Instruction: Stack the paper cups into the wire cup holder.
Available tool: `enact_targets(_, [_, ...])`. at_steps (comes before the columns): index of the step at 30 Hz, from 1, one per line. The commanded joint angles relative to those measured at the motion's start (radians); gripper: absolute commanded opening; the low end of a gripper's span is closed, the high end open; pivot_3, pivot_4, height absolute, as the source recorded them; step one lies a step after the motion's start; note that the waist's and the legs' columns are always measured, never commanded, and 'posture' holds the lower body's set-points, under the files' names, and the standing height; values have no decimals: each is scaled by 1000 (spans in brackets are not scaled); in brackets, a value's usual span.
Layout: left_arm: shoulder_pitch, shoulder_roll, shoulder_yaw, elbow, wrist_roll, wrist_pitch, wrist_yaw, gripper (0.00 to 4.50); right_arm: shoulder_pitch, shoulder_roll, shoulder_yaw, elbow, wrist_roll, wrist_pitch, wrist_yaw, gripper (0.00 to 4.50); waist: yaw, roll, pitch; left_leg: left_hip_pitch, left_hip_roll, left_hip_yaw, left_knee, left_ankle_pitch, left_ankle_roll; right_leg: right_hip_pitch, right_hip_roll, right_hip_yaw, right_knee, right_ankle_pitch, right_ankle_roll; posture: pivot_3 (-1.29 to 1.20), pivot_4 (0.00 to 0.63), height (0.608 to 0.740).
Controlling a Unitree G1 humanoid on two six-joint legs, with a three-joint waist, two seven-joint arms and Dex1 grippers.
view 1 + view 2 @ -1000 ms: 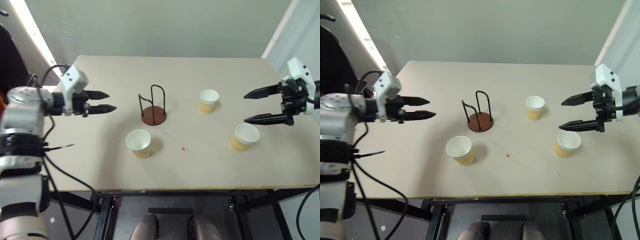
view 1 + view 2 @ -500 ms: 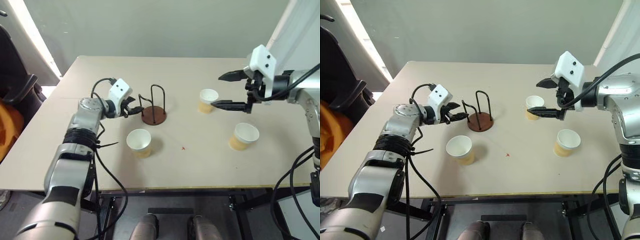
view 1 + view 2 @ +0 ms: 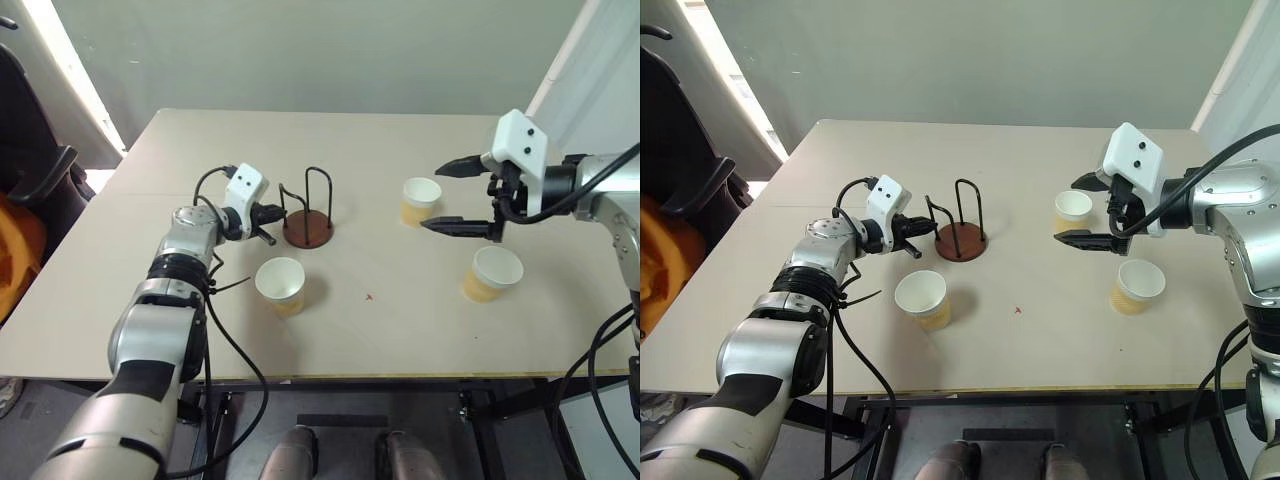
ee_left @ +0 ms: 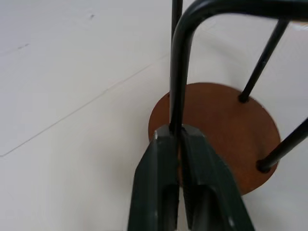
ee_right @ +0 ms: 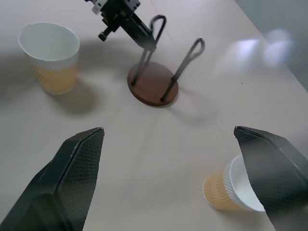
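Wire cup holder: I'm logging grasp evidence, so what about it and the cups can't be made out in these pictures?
- Left wrist view: the wire cup holder has its loop tops cut off by the frame edge; the left gripper, shut on one wire, hides a small part of the base behind its fingers.
- Right wrist view: the nearest paper cup is partly hidden by one finger of the open right gripper.

Wire cup holder (image 3: 306, 214): round reddish-brown disc base, two upright black wire loops, empty, standing mid-table. One leg of the nearer loop is pinched between two black fingers.

Three tapered paper cups, tan-yellow walls, white inside, rolled rims, all upright and apart: one (image 3: 280, 286) just in front of the holder; one (image 3: 420, 200) to its right; one (image 3: 494, 274) nearer the right front edge.
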Motion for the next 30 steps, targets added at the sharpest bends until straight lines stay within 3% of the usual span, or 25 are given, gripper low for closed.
enact_targets(1, [-42,5,48,-48,-51,0,-69,42,2,-27,-36,-39,32,6,13,4500,0,0,0,0,0,0,0,0,0,0,0,0,0,0,0,0,150,740])
enact_targets(3, [-17,11,42,-136,-76,36,-163,42,27,-69,-43,-68,70,20,72,4500,4,0,0,-1,0,0,0,0,0,0,0,0,0,0,1,0,150,740])
enact_targets(7, [85,49,8,-497,-164,211,-354,42,109,-179,-88,-130,169,28,204,4500,8,0,0,-4,-3,1,2,2,-3,0,1,2,0,-3,4,0,150,740])
enact_targets(14, [233,45,-76,-985,-242,451,-354,42,229,-261,-103,-185,216,-3,280,4500,7,-1,0,-3,-4,6,13,-3,-1,3,1,4,1,-6,8,0,150,740])
enact_targets(20, [309,17,-165,-1113,-225,500,-304,42,263,-271,-67,-203,171,-28,261,4500,6,-1,0,0,-1,7,16,-7,9,6,0,4,1,-5,7,0,150,740])
enact_targets(30, [341,-14,-266,-1100,-159,459,-237,42,276,-291,-59,-182,136,-19,233,4500,6,-1,0,10,-1,5,15,-8,12,17,0,4,0,-8,0,0,150,740])
